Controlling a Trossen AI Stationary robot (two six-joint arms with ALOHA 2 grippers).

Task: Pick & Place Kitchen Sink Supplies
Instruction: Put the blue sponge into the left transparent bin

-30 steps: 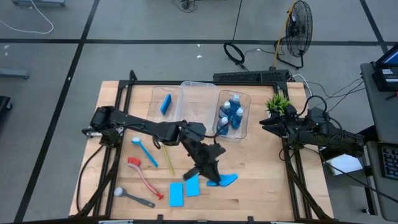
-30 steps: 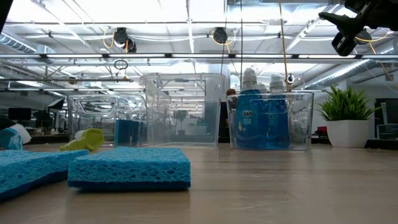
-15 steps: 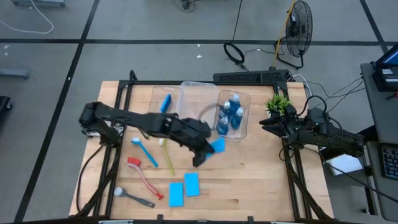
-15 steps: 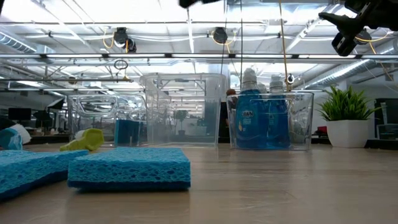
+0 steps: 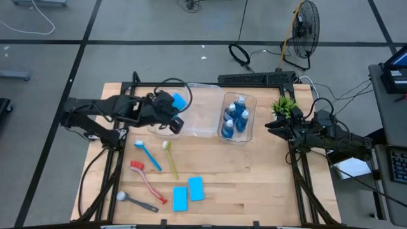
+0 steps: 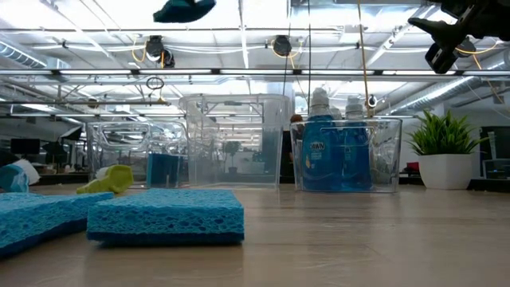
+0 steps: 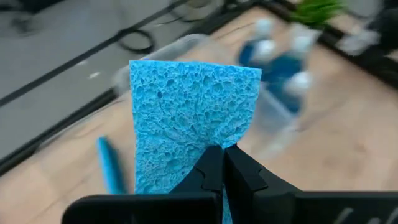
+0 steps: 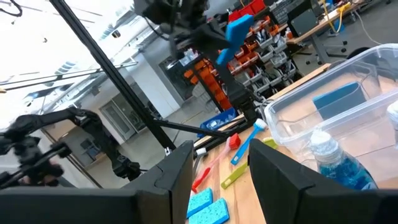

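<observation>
Fingers of the left gripper [image 7: 222, 163] are pinched tight on a blue sponge [image 7: 189, 121], carried high above the left clear bin [image 5: 162, 117], where one sponge [image 8: 337, 99] already lies. Nearer the table's front edge, two sponges [image 5: 188, 193] and four brushes [image 5: 147, 175] wait unsorted. Farther back, the bottles [image 5: 234, 118] stand in their own bin. At the right edge the right gripper [image 5: 269, 129] idles, fingers part-way apart, empty.

- Left arm [image 5: 121, 109]: dark, jointed links, black cable looping over it.
- Right arm [image 5: 324, 135]: same black build, cables trailing behind.
- Wrist views: blunt, matte-black fingers [image 8: 277, 171].
</observation>
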